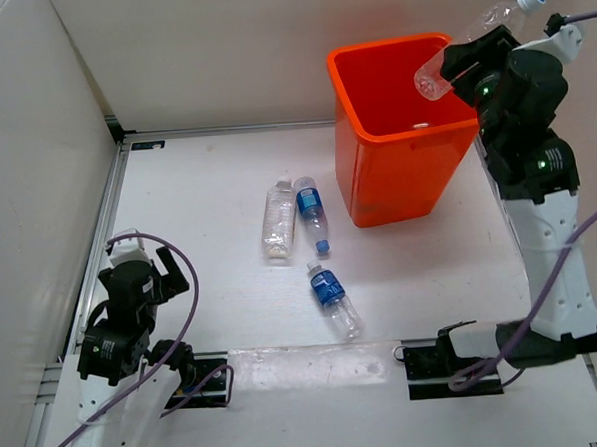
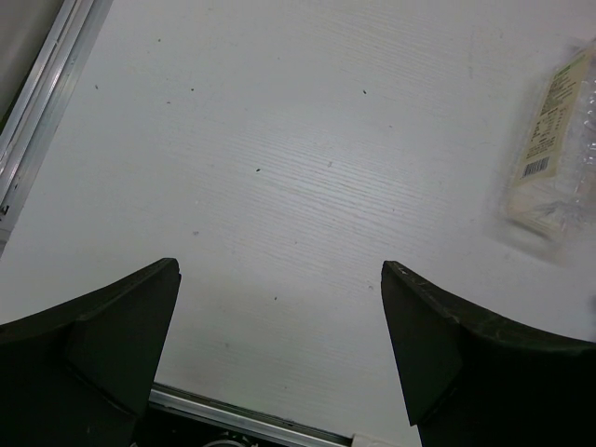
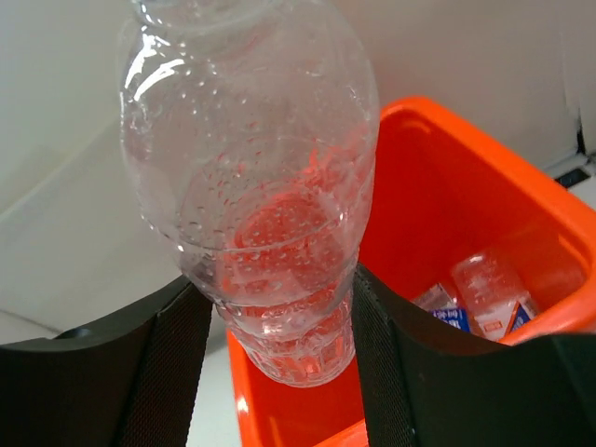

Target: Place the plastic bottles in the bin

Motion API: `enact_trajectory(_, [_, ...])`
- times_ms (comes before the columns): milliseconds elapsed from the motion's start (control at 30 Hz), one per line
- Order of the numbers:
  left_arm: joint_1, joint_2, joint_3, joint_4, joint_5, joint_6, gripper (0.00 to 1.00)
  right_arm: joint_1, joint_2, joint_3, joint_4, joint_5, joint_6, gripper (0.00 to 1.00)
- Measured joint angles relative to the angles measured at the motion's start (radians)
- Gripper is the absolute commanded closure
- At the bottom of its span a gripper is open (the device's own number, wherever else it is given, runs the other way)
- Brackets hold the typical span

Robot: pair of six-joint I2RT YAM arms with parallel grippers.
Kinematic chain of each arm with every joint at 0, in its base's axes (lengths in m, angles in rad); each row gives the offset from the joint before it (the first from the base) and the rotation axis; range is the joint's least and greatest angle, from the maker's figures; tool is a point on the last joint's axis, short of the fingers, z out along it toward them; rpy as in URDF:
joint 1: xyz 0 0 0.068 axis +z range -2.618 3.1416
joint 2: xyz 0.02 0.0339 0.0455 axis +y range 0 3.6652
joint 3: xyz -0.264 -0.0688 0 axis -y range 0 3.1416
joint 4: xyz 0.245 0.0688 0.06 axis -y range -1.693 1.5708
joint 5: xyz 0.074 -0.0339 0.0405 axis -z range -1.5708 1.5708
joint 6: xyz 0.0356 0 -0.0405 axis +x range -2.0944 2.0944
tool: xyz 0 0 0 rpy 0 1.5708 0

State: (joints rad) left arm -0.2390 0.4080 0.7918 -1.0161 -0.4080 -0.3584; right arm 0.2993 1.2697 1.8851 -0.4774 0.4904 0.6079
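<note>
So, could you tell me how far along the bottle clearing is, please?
Done: at least one bottle lies inside the bin. In hand: the right pincer grips a clear bottle over the bin. Left: a white-labelled bottle and two blue-labelled bottles on the table. The left pincer is open, empty.

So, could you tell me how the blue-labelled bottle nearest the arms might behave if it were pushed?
The bottle lies on its side on the table, so a sideways nudge would probably roll it. It looks clear and seems empty, so it is likely light and easy to send skidding. Its plastic looks thin and may dent if squeezed.
</note>
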Motion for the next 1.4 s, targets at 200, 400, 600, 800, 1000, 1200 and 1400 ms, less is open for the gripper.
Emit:
enact_trajectory(200, [0.0,-0.01,0.0,0.0,-0.001,-0.002,0.01,-0.199,0.123,0.069,-0.104,-0.303,0.09,0.1])
enact_trajectory(400, [0.0,0.001,0.0,0.0,-0.001,-0.002,0.01,-0.239,0.158,0.096,-0.166,-0.425,0.091,0.1])
enact_trajectory(600, [0.0,0.006,0.0,0.0,-0.001,-0.002,0.01,-0.255,0.07,0.031,-0.105,-0.46,0.079,0.1])
enact_trajectory(800, [0.0,0.043,0.0,0.011,0.051,0.015,0.01,-0.208,-0.089,-0.119,-0.019,-0.444,0.032,0.1])
enact_trajectory(1000, [0.0,0.105,0.035,0.024,0.225,-0.015,0.01,-0.113,-0.243,-0.27,-0.02,-0.396,-0.043,0.1])
enact_trajectory(1200, [-0.036,0.225,0.016,0.059,0.445,-0.109,0.01,-0.161,-0.336,-0.359,-0.077,-0.388,-0.054,0.1])
enact_trajectory(1400, [-0.192,0.286,-0.081,0.105,0.546,-0.181,0.01,-0.146,-0.354,-0.366,-0.131,-0.389,-0.055,0.1])
